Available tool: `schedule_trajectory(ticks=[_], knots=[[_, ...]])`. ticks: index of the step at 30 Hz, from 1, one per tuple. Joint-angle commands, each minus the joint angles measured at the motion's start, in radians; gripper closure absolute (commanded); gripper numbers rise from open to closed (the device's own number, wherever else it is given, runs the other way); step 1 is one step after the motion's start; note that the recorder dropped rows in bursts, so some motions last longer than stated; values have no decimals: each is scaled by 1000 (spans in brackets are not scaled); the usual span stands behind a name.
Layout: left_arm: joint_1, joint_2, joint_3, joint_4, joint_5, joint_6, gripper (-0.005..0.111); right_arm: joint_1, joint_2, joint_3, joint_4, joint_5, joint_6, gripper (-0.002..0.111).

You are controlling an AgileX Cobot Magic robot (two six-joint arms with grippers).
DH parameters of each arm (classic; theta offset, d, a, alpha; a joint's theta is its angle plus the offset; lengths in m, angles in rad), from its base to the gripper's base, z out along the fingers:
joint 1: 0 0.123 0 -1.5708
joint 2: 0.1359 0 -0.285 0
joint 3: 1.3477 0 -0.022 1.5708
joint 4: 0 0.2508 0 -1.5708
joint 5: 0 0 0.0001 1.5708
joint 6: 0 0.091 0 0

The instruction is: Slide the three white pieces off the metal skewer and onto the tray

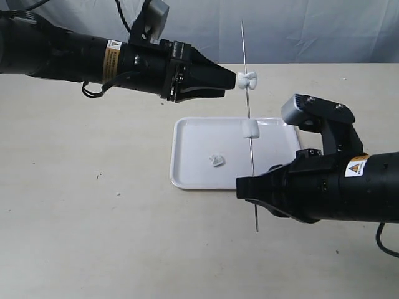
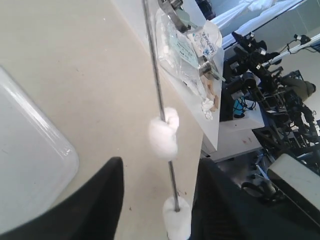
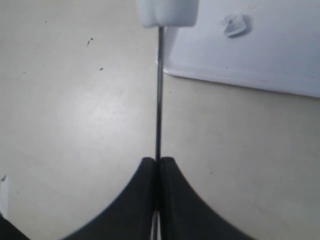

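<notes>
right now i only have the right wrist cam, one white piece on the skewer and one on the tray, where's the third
observer: The third piece sits higher up the skewer, above your frame.
operator: left gripper got it yet
observer: No. The left gripper is open, with its tip right beside that piece.
operator: is my lower piece over the tray
observer: In the exterior view the lower piece lines up with the far side of the tray. I cannot tell its height above it.
</notes>
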Motion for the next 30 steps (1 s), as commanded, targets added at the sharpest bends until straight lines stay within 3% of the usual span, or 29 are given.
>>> schedule_trajectory(ticks=[1,8,30], knots=[[8,-10,3,-45,-7,40,62,1,2,-4,-4,22,-12,109],[8,-10,3,-67,-23,49,62,46,2,-4,18,15,-22,109],[8,-10,3,-4,-70,47,62,46,2,-6,41,0,-23,109]])
